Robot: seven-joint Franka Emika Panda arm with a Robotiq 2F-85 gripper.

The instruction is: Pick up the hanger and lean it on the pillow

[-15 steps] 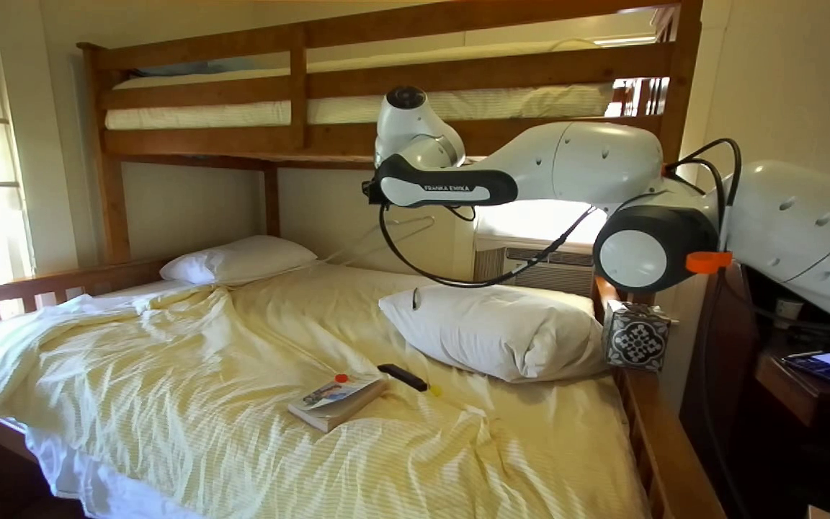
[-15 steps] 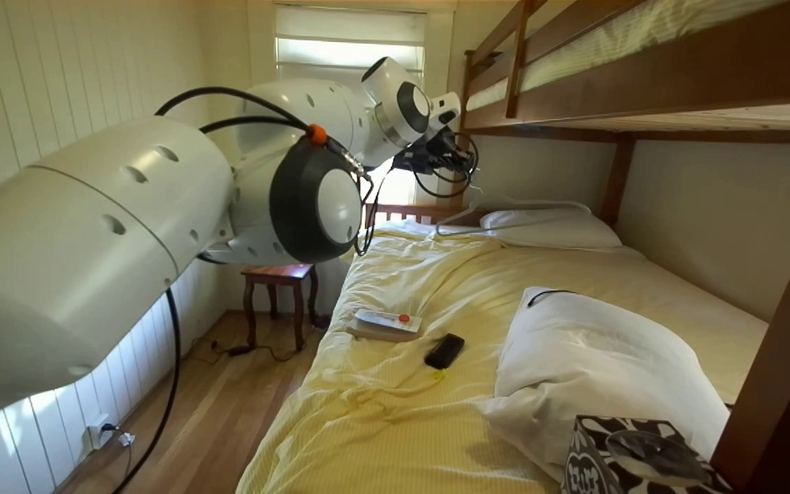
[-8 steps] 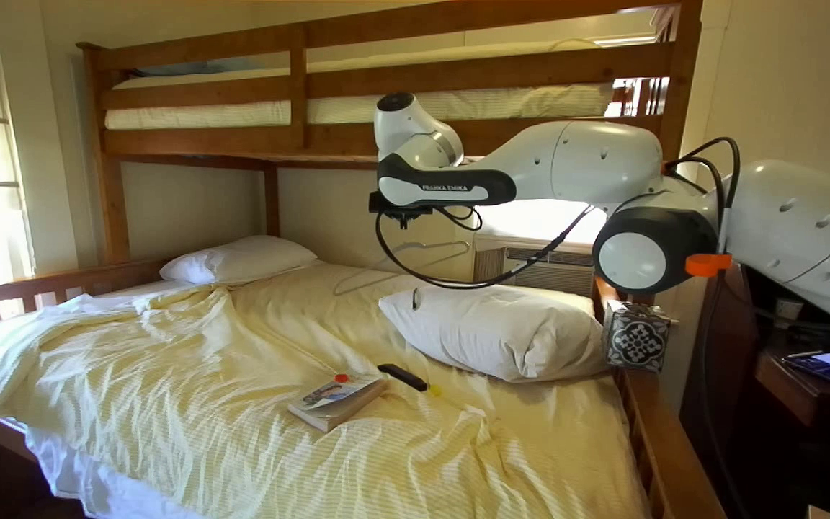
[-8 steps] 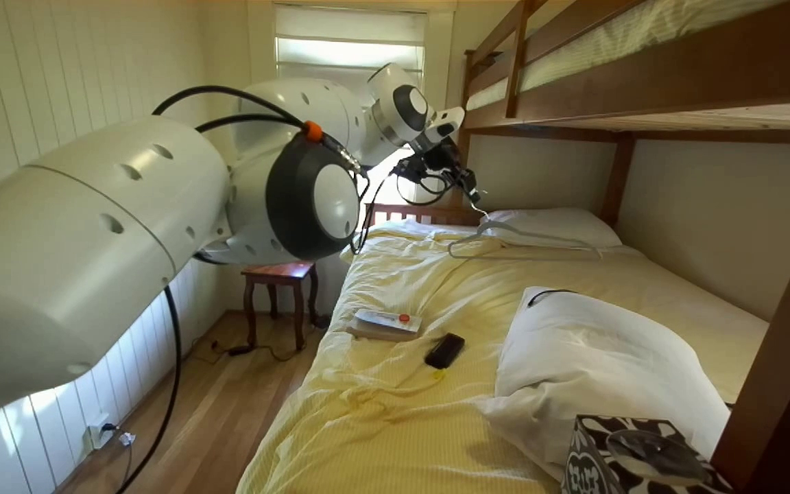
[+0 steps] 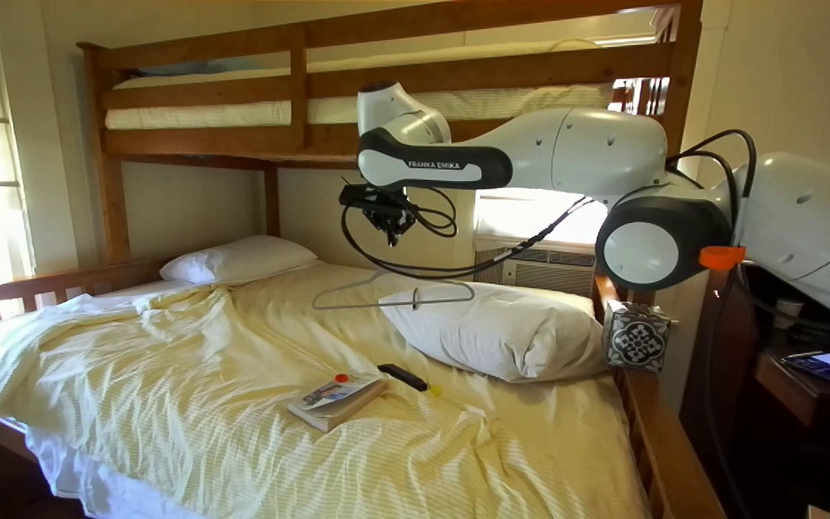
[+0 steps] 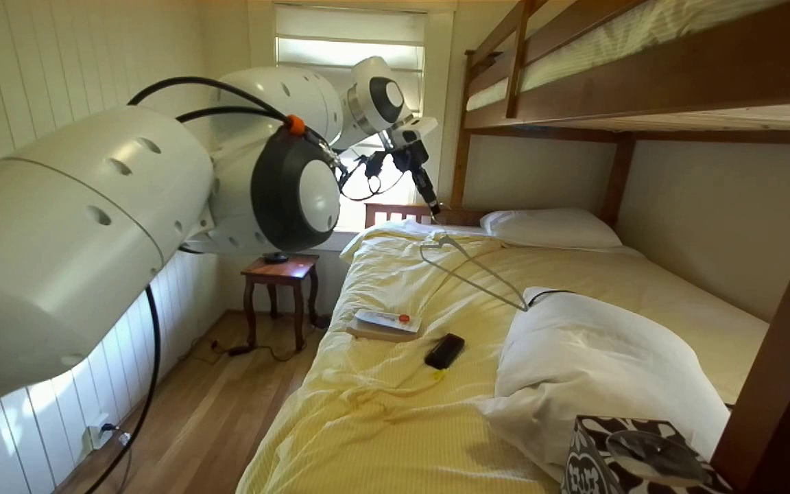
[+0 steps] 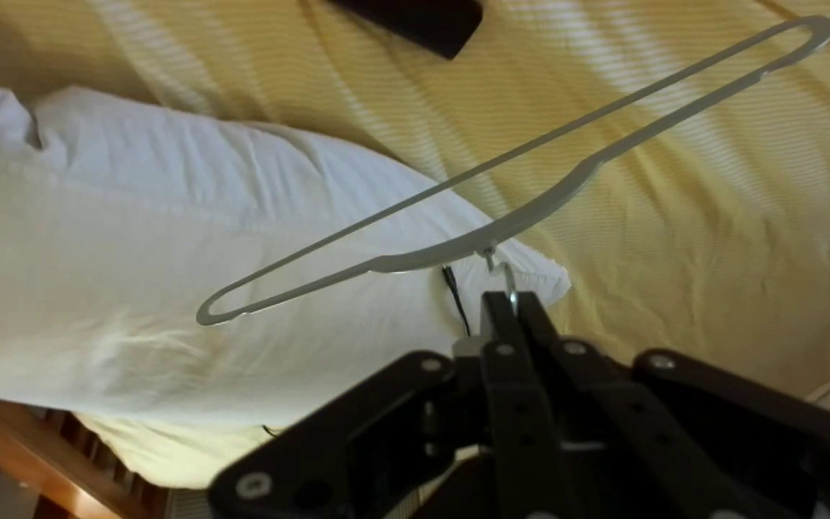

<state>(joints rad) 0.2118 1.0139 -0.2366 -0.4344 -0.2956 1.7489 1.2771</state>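
The grey hanger [image 7: 487, 236] hangs by its metal hook from my gripper [image 7: 513, 297], whose jaws are shut on the hook. In an exterior view the gripper [image 5: 393, 241] points down above the bed, with the hanger [image 5: 357, 307] below it. The plump white pillow [image 5: 501, 331] lies on the bed; the hanger overlaps its near-window corner there. In an exterior view the hanger [image 6: 446, 241] slants, one end by the corner of the pillow [image 6: 594, 350]. I cannot tell whether they touch. In the wrist view one half of the hanger is over the pillow [image 7: 134, 252], the other over the sheet.
A flatter white pillow [image 5: 242, 259] lies at the bed's far corner. A book [image 5: 336, 404] and a dark bar [image 5: 403, 377] lie on the yellow sheet. A patterned box [image 5: 637, 337] stands beside the plump pillow. The upper bunk rail [image 6: 642, 96] runs above the bed.
The gripper has tilted to point downward and moved away from the far pillow. The hanger has come down and turned, with one end now near the plump pillow's corner.
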